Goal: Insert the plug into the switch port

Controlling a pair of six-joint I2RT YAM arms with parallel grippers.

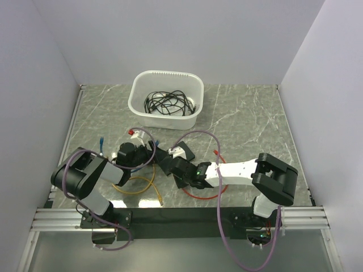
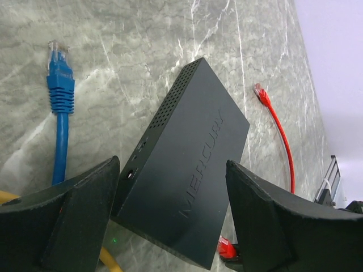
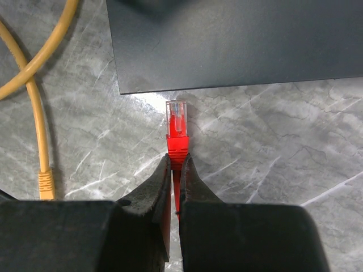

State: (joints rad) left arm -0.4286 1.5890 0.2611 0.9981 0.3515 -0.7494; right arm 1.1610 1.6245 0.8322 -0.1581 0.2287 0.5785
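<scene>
Two arms: both low over the table [image 1: 249,113] in the overhead view, wrists close together just left of centre frame.
Switch [image 2: 193,170]: flat black box lying on the grey marbled top, centre of the left wrist view, vented side and a small round socket turned toward the left of frame.
Left gripper [image 2: 173,170]: spread wide, one finger [image 2: 79,215] at lower left and the other at lower right of its own view, switch between them; nothing clearly clamped, contact with the box sides impossible to tell.
Right gripper [image 3: 175,163]: pinched shut on the red boot just behind the plug [image 3: 176,116], bottom centre of its own view.
Plug: red with a clear tip, pointing up-frame at the near edge of the switch, just short of it with a thin strip of table between; not in a port.
Yellow cable [image 3: 34,102]: left side of the right wrist view, end connector lying at lower left, apart from the plug.
Blue connector [image 2: 59,79]: upper left of the left wrist view, flat on the table, apart from the switch.
Red connector [image 2: 262,93]: upper right of the same view, cable trailing down the right side.
Tub [image 1: 136,107]: white, top centre of the overhead view, black cables [image 1: 167,102] coiled inside.
</scene>
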